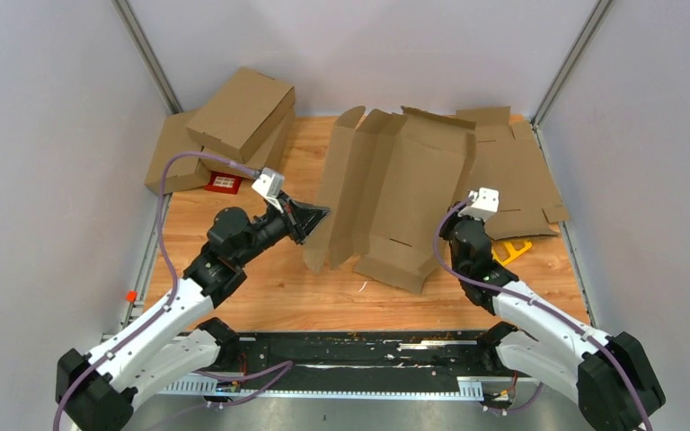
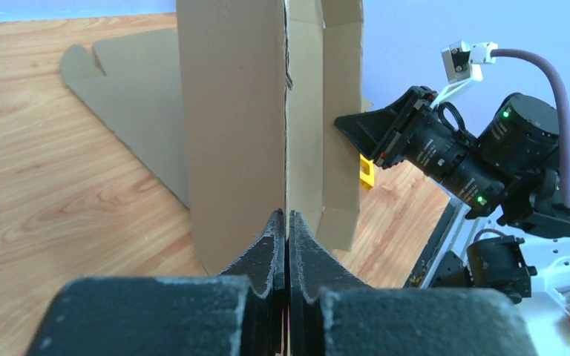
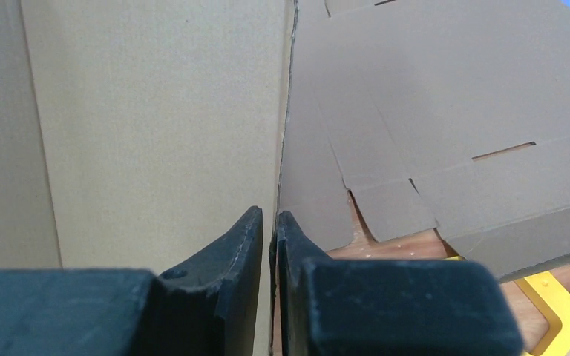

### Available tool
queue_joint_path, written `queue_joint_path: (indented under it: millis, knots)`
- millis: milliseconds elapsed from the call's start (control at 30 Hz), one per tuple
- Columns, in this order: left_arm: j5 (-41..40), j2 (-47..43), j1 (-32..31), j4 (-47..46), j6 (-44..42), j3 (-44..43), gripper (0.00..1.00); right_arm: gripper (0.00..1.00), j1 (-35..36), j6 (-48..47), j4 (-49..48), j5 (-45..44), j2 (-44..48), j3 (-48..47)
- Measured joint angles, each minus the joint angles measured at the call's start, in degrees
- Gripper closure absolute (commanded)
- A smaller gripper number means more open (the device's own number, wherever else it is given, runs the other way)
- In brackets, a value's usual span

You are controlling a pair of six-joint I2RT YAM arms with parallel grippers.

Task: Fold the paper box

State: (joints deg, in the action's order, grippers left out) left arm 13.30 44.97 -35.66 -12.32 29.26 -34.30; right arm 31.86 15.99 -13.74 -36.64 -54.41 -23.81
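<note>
Top external | paper box (image 1: 395, 189) sitting half-raised between the two arms | left fingers (image 2: 280, 226) clamping one edge tight, right fingers (image 3: 261, 226) pinching the other | most folds left

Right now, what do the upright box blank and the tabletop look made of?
The paper box: brown corrugated cardboard, matte and unprinted; raw cut edges, slots and creased fold lines show. The table: wood or wood-look laminate, slight sheen, with visible grain; I can't tell which.
</note>
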Motion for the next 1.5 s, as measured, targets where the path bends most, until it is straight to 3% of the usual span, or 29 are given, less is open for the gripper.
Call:
queue_joint_path:
  millis: [167,333,633,1067,1333,1500]
  knots:
    - [-0.92,4.55,-2.69,-3.15,-4.79,-1.70,1.00,0.82,0.00,-2.93,-9.90,-2.08,-0.04,4.39]
    - [-4.39,4.20,-3.41,-14.19,-9.77,5.90,1.00,0.84,0.48,-5.64,-17.33,-1.97,-4.81,4.24]
    - [-12.35,2.93,-4.57,-22.47,-13.99,14.27,1.00,0.83,1.11,-6.21,-18.82,-7.98,-9.99,4.26]
    - [-20.20,-1.77,-4.55,-17.97,-15.96,18.29,1.00,0.84,1.14,-5.16,-17.92,-10.75,-14.21,4.26]
    - [-32.76,-8.66,-4.74,-8.96,-16.17,19.15,1.00,0.85,1.20,-3.72,-16.06,-13.00,-13.99,4.26]
    - [-32.92,-9.11,-4.76,-9.64,-17.49,21.38,1.00,0.86,1.36,-3.74,-15.80,-12.72,-12.72,4.28]
